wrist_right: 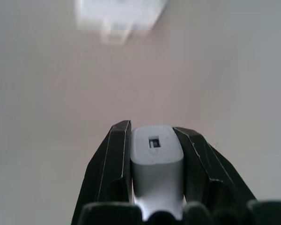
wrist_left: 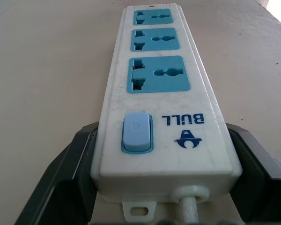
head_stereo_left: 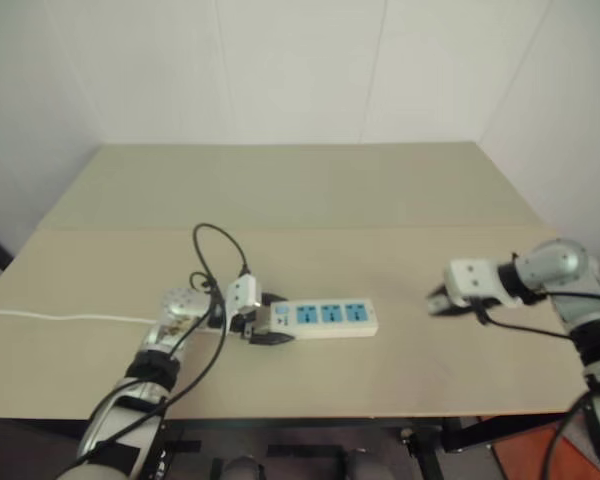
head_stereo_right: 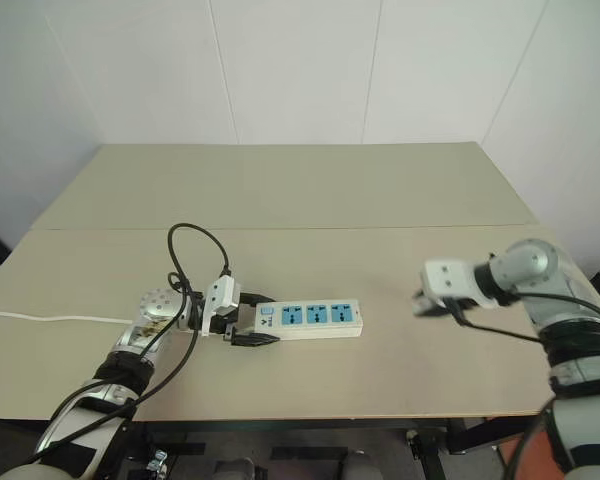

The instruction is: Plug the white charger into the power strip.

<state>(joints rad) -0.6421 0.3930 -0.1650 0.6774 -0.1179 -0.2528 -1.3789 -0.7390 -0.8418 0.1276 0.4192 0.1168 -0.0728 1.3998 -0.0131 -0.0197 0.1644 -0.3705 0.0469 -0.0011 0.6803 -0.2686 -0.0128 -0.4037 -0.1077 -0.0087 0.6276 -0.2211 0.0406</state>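
Right wrist view showed you the small white rounded plastic charger [wrist_right: 157, 159] clamped between the right gripper's [head_stereo_right: 427, 303] black fingers [wrist_right: 113, 161], well off at three o'clock from the long white power strip [head_stereo_right: 310, 320]. Your left gripper [head_stereo_right: 248, 320] pinched its switch end on the beige tabletop [head_stereo_right: 310, 190].
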